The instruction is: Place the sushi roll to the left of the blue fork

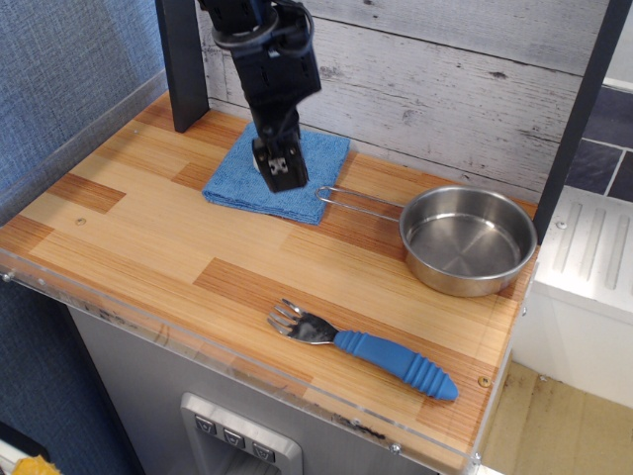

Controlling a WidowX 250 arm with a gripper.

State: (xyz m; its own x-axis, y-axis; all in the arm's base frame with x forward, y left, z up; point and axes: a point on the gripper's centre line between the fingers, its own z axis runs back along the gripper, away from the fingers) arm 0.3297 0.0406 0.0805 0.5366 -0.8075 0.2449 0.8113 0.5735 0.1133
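The blue fork [368,348] lies near the front edge of the wooden table [148,233], its silver head to the left and its ribbed blue handle to the right. My gripper [280,176] hangs low over the flat blue cloth [322,160] at the back of the table, fingertips pointing down at it. The sushi roll barely shows; the gripper covers most of the spot on the cloth where it lies. The jaws are seen end-on, so I cannot tell whether they are open or shut.
A steel pan [467,240] stands at the right, its wire handle [356,202] reaching left towards the cloth. A dark post [183,64] stands at the back left. A plank wall closes the back, and a clear strip edges the front.
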